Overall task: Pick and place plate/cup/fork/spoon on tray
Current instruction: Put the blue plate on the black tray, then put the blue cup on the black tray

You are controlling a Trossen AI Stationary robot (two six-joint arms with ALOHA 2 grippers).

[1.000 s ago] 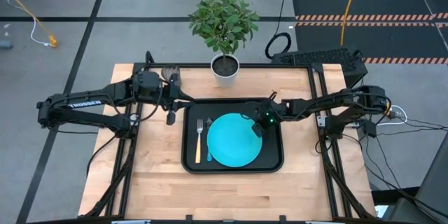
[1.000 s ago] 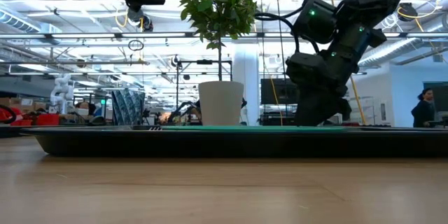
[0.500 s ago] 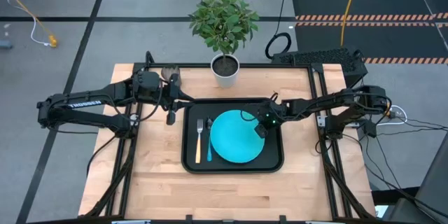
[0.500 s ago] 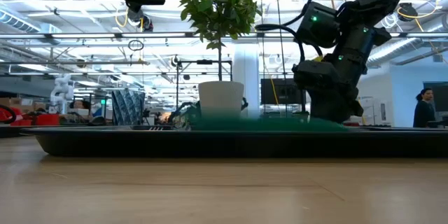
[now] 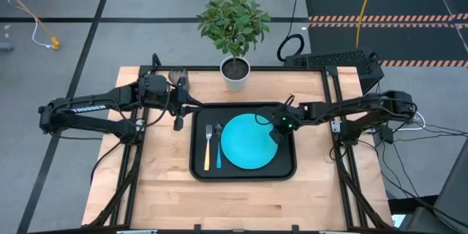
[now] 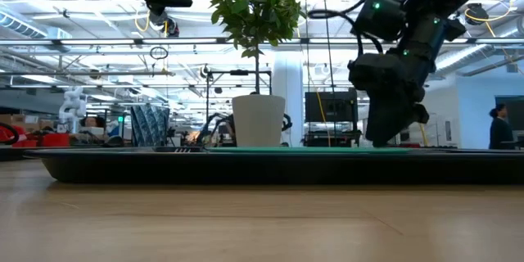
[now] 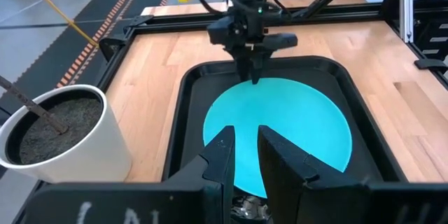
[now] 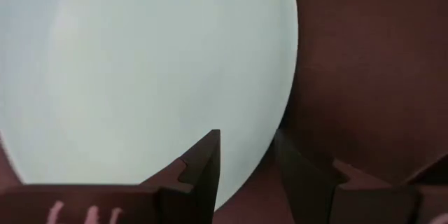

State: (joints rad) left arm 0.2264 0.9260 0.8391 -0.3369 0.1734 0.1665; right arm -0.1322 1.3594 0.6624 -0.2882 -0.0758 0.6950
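The turquoise plate (image 5: 245, 144) lies flat in the black tray (image 5: 197, 170). Left of it, also in the tray, lie the fork (image 5: 207, 148) and the spoon (image 5: 218, 149), side by side. The dark cup (image 5: 179, 80) stands on the table near the far left corner, outside the tray. My right gripper (image 5: 274, 133) hangs open just over the plate's right rim (image 8: 273, 112), its fingers on either side of the rim line. My left gripper (image 5: 178, 122) hovers high by the tray's far left corner, fingers a little apart with nothing between them (image 7: 245, 136).
A white pot (image 5: 235, 69) with a green plant stands at the table's far edge, behind the tray. Bare wood lies in front of the tray and on both sides of it. Beyond the table the low view shows a person (image 6: 498, 127) far off.
My right gripper has risen a little off the plate's right rim and drawn slightly toward the table's right edge, its fingers as wide apart as before. The plate's rim tipped up briefly on the way and now lies flat in the tray again.
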